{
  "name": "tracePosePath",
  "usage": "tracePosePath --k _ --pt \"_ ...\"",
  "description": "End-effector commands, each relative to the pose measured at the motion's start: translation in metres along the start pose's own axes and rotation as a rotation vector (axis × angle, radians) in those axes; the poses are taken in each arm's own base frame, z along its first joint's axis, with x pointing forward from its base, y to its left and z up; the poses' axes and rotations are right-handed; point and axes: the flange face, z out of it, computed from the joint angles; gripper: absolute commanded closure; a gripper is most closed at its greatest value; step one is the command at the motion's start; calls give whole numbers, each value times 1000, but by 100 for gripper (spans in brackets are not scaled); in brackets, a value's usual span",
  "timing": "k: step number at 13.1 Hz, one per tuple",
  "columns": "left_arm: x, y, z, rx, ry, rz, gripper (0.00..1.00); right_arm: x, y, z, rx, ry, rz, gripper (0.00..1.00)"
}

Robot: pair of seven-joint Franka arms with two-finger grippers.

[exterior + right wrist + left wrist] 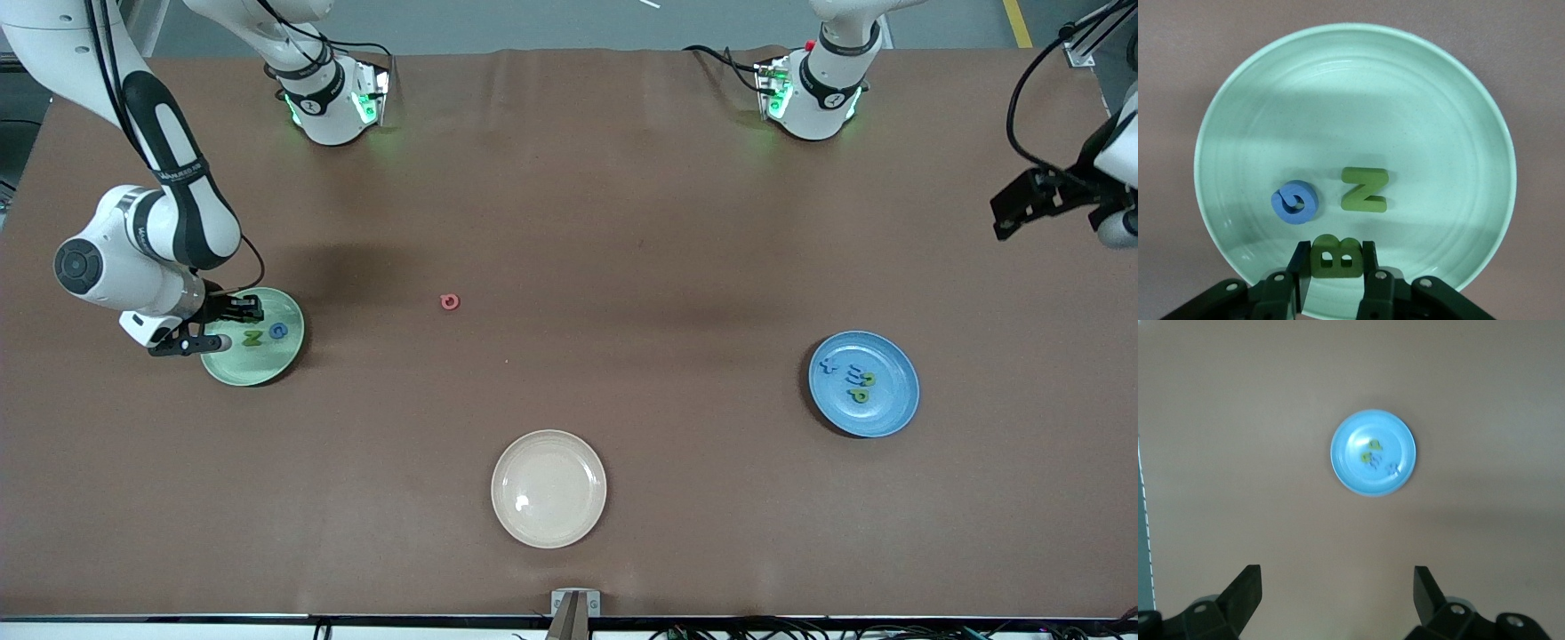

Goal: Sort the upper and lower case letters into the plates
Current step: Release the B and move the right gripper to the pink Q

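R gripper (1335,261) is clamped on a dark green B (1335,255), low over the mint plate (233,378) at the right arm's end of the table. Risk: B drops onto the green Z (1365,190) or blue G (1295,202) just beside it and knocks one out, or sticks to a pad on release. L gripper (1337,593) is spread wide, empty, moving high over the table's left-arm end. Blue plate (893,413) holds several letters. Only the right wrist view shows the grip; only the front view shows the stray red letter (450,302) on the table and the empty beige plate (548,488).

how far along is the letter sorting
Mostly done: the green plate holds a Z and a G; the blue plate holds several letters. In hand: the right tool grips a B over the green plate. Left: one red letter on the table.
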Motion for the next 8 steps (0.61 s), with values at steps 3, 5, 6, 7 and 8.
tracePosePath --k 3,5,6,7,8 --pt "-29 -20 -2 -94 -71 -10 0 -4 3 13 -2 -6 -9 80" --pt "-31 -23 0 -108 -80 -18 0 -5 4 21 1 -16 -6 78" --pt "-28 -27 5 -106 -88 -30 0 -4 4 23 0 -15 -4 78" --pt "-27 -28 6 -107 -87 -33 0 -4 3 28 2 -22 -4 76" --pt "-23 -36 7 -109 -76 -49 0 -4 3 30 4 -25 -4 76"
